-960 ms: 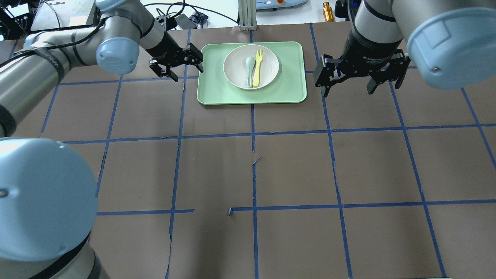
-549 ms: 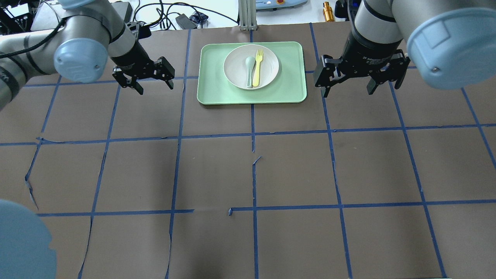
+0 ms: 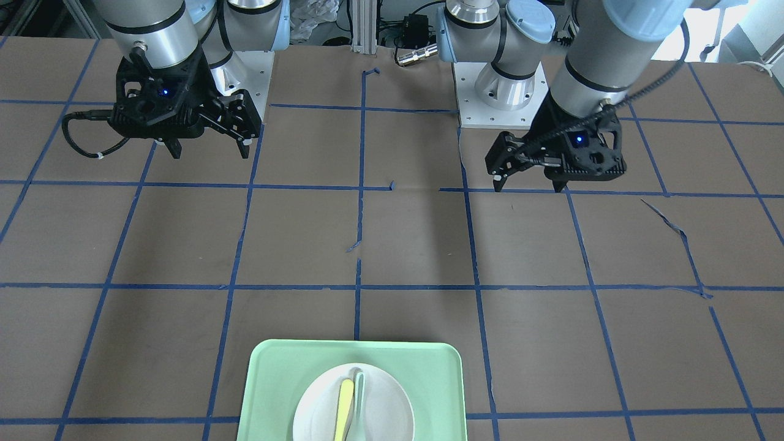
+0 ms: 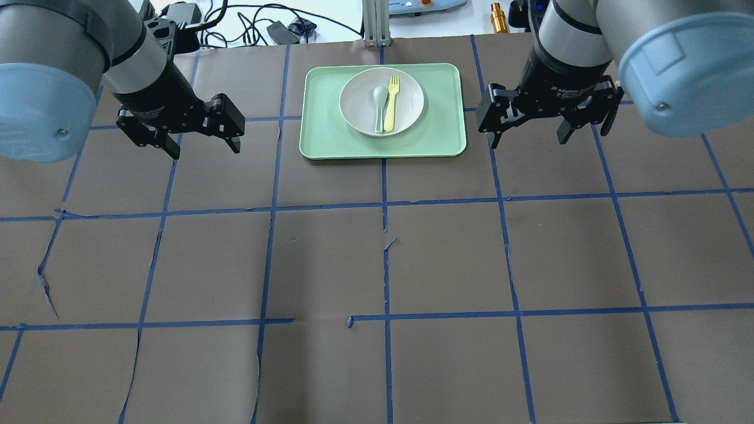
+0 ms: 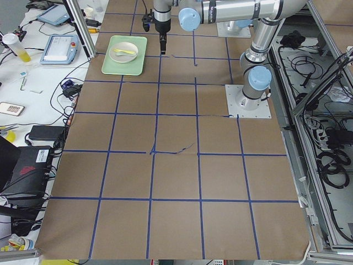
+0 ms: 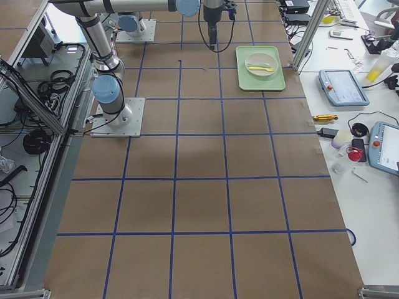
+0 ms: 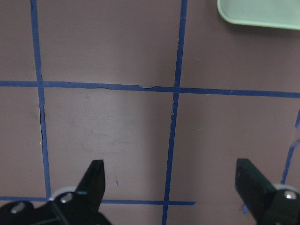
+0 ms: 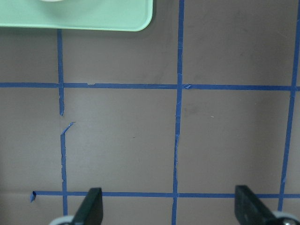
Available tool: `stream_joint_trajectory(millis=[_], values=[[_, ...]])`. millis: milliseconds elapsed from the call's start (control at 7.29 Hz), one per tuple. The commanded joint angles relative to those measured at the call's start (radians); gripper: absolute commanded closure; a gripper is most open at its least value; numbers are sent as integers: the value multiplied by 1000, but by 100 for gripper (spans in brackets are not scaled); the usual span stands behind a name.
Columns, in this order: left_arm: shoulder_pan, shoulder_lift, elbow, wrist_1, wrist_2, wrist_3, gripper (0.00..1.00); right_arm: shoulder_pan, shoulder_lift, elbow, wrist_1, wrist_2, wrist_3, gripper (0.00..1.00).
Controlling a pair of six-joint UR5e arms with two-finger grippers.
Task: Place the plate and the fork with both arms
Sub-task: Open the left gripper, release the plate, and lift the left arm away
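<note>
While the plate [image 4: 355, 101] sits in the middle of the mint-green tray [image 4: 321, 132] at the far side of the brown bench [image 4: 447, 259], both claws hang in the air on either side of it. On the plate lies the pale-yellow fork [image 4: 390, 105], tines pointing away from the robot, with a grey-green spoon [image 4: 379, 107] right alongside it on the robot's left. The left claw [image 4: 206, 150] hovers off the tray's left edge, clear of it, jaws spread wide with nothing between them. Its wrist view shows only bare bench, blue tape lines [image 7: 177, 89] and a tray corner at top right. The right claw [image 4: 528, 141] hangs just beside the tray's right edge, equally wide open and empty.
</note>
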Motion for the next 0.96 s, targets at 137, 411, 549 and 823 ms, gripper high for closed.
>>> stream_joint_trajectory(millis=[137,411,549,823], values=[[-45,54,-10,-15,11,-1,0,0,0,-1,-10,-10,-9,0],[-43,57,-11,-18,17,-2,0,0,3,-2,-22,-9,-15,0],[-43,57,-10,-18,17,-2,0,2,30,-9,-86,-9,-15,0],[-43,57,-10,-22,21,-2,0,47,185,-87,-180,-18,-18,0]])
